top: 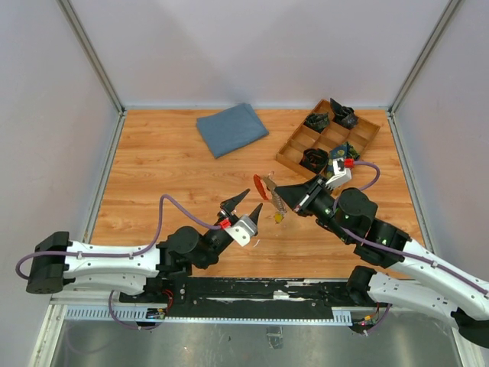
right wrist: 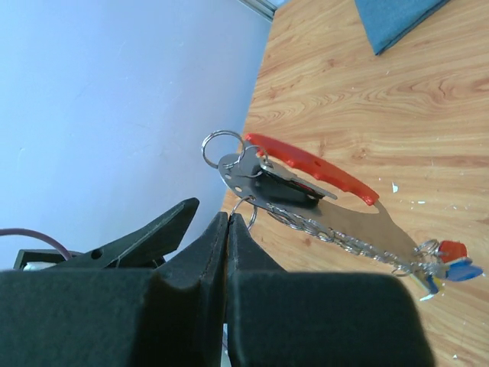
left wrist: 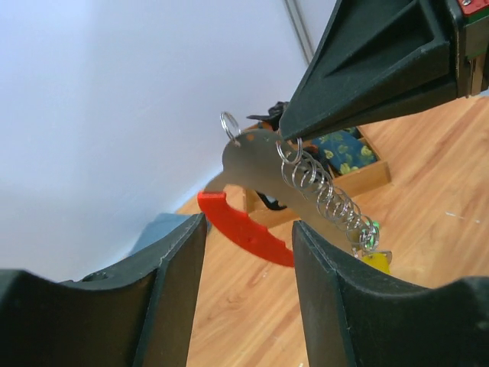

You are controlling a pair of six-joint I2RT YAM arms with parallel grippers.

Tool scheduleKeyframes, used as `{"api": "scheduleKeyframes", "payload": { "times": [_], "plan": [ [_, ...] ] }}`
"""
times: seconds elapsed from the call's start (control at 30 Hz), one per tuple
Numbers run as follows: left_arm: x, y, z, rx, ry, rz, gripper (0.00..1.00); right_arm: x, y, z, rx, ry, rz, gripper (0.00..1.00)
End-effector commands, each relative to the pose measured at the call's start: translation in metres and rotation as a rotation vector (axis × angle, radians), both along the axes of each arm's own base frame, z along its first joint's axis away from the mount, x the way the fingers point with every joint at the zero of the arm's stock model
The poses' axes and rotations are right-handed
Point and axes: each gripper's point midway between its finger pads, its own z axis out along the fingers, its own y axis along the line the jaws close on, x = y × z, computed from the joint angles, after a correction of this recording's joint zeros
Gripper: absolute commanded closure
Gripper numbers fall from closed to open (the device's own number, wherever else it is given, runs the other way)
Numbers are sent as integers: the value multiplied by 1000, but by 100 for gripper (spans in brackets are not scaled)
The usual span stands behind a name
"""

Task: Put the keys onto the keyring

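Observation:
My right gripper (top: 278, 189) (right wrist: 228, 217) is shut on a small wire ring of the keys (right wrist: 284, 191), holding the bunch above the table. The keys are flat silver-grey metal with a chain of little rings (left wrist: 328, 195) running down to yellow (left wrist: 374, 260) and blue (right wrist: 462, 270) ends. A red curved grip sticks out from the same bunch. My left gripper (top: 254, 199) (left wrist: 248, 229) is open just below and left of the bunch, with nothing between its fingers (left wrist: 172, 260); the red grip lies beyond its tips.
A folded blue cloth (top: 231, 128) lies at the back centre of the wooden table. A wooden compartment tray (top: 287, 160) with dark items stands at the back right, close behind the right gripper. White walls enclose the table on three sides.

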Motion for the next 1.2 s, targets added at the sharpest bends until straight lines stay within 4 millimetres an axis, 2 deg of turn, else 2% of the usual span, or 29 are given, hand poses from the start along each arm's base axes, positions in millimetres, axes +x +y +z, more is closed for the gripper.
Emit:
{"api": "scheduleKeyframes", "payload": {
  "times": [0.0,0.13,0.33,0.7,0.93,1.17],
  "plan": [
    [1,5,31,-94,-100,52,46,0,-5,27,119,44,-46,99],
    [-1,-6,36,-119,-108,24,50,0,-5,29,134,53,-49,99],
    [-6,-19,34,-136,-92,-20,63,0,-6,28,149,66,-54,99],
    [-16,-34,30,-129,-88,-26,68,2,-10,22,156,92,-83,99],
    [-15,-36,31,-158,-84,-8,73,1,-9,24,162,92,-74,99],
    [-12,-42,34,-183,-82,8,71,-2,-7,27,177,95,-52,99]
  ]
}}
